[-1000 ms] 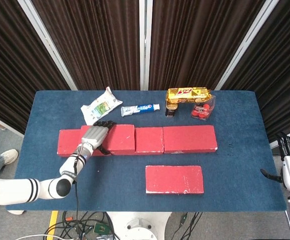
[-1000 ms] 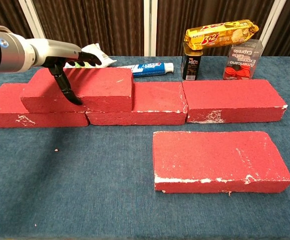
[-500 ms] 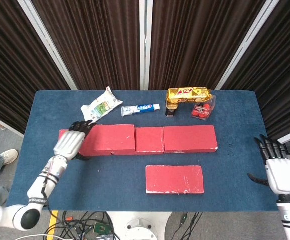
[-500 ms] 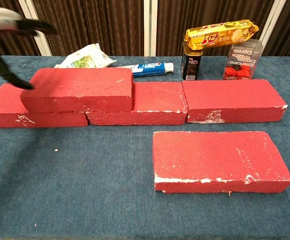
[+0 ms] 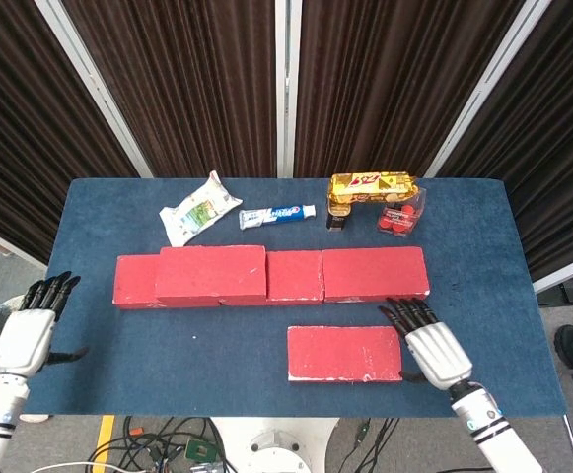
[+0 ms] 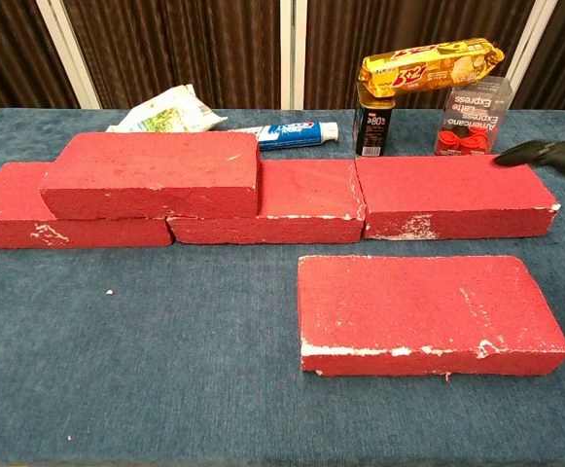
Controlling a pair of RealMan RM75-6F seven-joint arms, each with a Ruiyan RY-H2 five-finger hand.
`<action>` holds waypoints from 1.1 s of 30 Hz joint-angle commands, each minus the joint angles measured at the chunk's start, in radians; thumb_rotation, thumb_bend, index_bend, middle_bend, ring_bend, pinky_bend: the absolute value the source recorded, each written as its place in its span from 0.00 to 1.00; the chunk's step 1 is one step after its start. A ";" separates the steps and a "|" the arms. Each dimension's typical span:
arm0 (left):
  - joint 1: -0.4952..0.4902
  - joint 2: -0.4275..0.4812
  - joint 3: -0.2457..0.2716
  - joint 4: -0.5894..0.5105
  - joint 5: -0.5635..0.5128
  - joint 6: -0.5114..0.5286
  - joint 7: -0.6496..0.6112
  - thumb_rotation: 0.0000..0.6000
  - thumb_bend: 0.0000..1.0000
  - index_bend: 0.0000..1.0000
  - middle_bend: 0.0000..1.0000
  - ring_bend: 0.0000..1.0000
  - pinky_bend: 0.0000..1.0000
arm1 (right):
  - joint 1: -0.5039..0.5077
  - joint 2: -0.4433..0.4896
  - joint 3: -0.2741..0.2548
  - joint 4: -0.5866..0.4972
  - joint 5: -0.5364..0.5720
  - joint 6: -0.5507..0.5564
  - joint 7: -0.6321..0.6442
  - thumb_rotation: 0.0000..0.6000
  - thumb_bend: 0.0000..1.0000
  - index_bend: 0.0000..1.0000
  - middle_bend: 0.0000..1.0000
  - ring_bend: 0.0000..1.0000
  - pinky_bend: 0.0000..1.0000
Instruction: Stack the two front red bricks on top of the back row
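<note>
Front brick point(image 5: 344, 353) beside empty spread-fingered right hand point(image 5: 431, 349), left hand point(image 5: 27, 333) likewise, toothpaste point(image 5: 277, 215) behind row

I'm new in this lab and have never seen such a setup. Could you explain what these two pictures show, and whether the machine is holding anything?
This is a two-armed robot with human-like hands, steered remotely by a person. One picture looks down from its head, the other looks forward from its chest.

On the blue table lies a back row of red bricks, with one stacked brick already on top at the left. A single front brick lies alone nearer the robot. Behind the row are a white packet, a toothpaste tube, a yellow biscuit pack on a dark can, and a clear box of red items.

Neither hand holds anything. The left hand hangs open off the table's left edge; the right hand is open beside the front brick's right end.
</note>
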 commanded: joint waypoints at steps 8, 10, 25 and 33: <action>0.071 0.020 0.000 0.064 0.075 -0.058 -0.134 1.00 0.05 0.00 0.00 0.00 0.00 | 0.106 -0.153 0.013 -0.040 0.288 -0.139 -0.258 1.00 0.00 0.00 0.00 0.00 0.00; 0.079 0.029 -0.002 0.068 0.089 -0.068 -0.155 1.00 0.05 0.00 0.00 0.00 0.00 | 0.124 -0.174 0.013 -0.039 0.333 -0.147 -0.287 1.00 0.00 0.00 0.00 0.00 0.00; 0.133 0.040 -0.038 0.113 0.121 -0.112 -0.210 1.00 0.05 0.00 0.00 0.00 0.00 | 0.220 -0.282 0.028 0.023 0.491 -0.146 -0.330 1.00 0.00 0.00 0.00 0.00 0.00; 0.148 0.048 -0.059 0.116 0.132 -0.130 -0.212 1.00 0.05 0.00 0.00 0.00 0.00 | 0.244 -0.307 0.017 0.059 0.532 -0.145 -0.298 1.00 0.00 0.00 0.00 0.00 0.00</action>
